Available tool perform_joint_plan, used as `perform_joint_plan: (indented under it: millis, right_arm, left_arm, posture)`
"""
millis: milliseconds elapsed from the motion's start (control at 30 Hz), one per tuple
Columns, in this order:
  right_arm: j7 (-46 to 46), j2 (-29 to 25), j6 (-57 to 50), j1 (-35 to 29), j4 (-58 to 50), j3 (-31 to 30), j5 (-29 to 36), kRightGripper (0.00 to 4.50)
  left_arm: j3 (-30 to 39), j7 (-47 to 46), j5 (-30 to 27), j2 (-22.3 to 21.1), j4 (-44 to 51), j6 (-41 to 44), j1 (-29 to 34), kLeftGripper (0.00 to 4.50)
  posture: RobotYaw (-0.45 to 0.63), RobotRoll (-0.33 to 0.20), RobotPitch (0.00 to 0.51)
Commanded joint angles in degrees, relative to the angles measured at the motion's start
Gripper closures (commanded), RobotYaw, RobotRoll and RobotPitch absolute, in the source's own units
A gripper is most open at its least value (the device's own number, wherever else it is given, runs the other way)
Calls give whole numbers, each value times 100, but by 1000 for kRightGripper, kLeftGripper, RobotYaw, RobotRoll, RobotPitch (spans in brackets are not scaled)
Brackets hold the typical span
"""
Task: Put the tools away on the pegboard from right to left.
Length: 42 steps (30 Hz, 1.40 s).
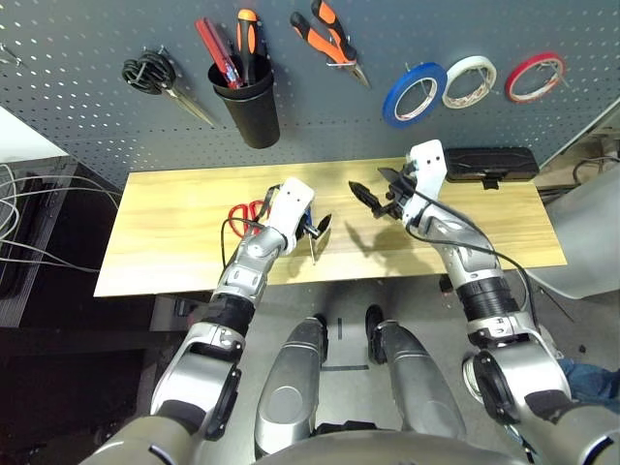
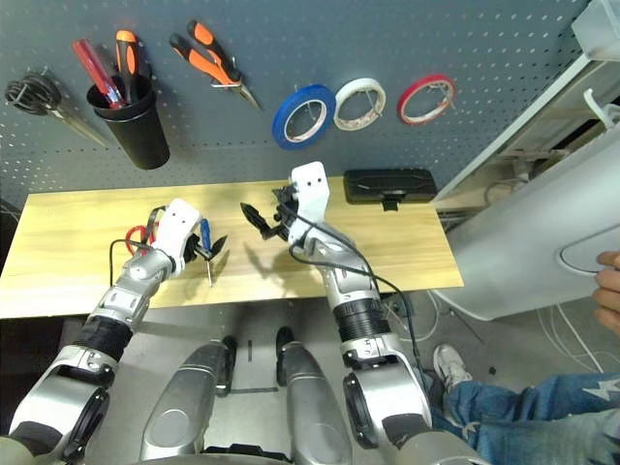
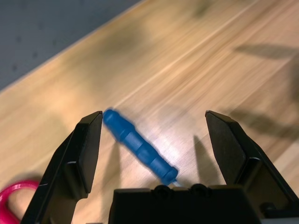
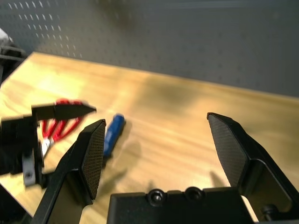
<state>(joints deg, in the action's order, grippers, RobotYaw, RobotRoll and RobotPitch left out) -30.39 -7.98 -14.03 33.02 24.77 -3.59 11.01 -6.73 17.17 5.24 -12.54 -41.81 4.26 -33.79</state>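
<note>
screwdriver: the small blue-handled screwdriver (image 3: pixel 139 147) is lying flat on the desk (image 1: pixel 484 242), right between the fingers of my left pincer (image 3: pixel 154 140). Not touching it yet as far as I can tell.
scissors: the red-handled scissors (image 1: pixel 246 214) are on the desk too, just beside the screwdriver, partly tucked behind my left wrist.
already hung: blue tape ring (image 1: pixel 415 93) is up on the pegboard (image 1: pixel 87 116), and the orange-and-black-handled pliers (image 1: pixel 327 39) hang just left of it. So going right to left, that's two of four done, I'd say.
left to do: screwdriver next I reckon, probably into the black cup (image 1: pixel 248 103), then the scissors.
left pincer: wide open, nothing in it, low over the desk and straddling the screwdriver.
right pincer: my right pincer (image 1: pixel 376 191) is also wide open and empty, hovering above the desk middle, well apart from any tool.
other stuff: white tape ring (image 1: pixel 470 81), red tape ring (image 1: pixel 534 77) and black-handled scissors (image 1: pixel 160 79) sit on the board, not my job.
</note>
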Motion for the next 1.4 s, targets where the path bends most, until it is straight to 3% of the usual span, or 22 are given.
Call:
perform_joint_plan:
  millis: [33,267,500,600,867,933,967,1133,1400]
  right_arm:
    - [-135,-2,-19,-197,-84,-119,-60,19]
    - [-240,49,-129,-422,-419,-316,-120,19]
    - [-179,30,-135,-401,-427,-255,-122,19]
    - [-155,33,-121,-399,-424,-247,-123,0]
    - [-106,34,14,-281,-295,-205,-129,0]
    - [-122,11,65,-216,-266,-185,-129,0]
    - [-134,-4,74,-184,-258,-173,-122,0]
    - [-367,-77,174,-12,-307,-117,-6,0]
    - [-1122,-312,61,208,-869,-163,285,0]
  left_arm:
    - [188,-353,2,60,-652,200,-213,0]
    - [592,-738,-226,333,-1991,414,-883,0]
    - [563,-699,-175,525,-2388,605,-1107,0]
    - [541,-680,-156,538,-2433,684,-1105,621]
    - [596,-676,-205,550,-2246,476,-1082,3234]
    - [707,-792,-294,538,-2006,184,-1038,3855]
    - [752,-847,-330,528,-1872,84,-993,3909]
    - [736,-818,-352,475,-686,-460,-353,3909]
    - [578,-307,-467,291,2305,-838,1319,3909]
  posture:
    - [159,0,303]
    - [134,0,295]
    - [125,0,290]
    - [123,0,289]
    - [130,0,276]
    - [133,0,270]
    - [134,0,269]
    - [137,0,258]
    - [154,0,248]
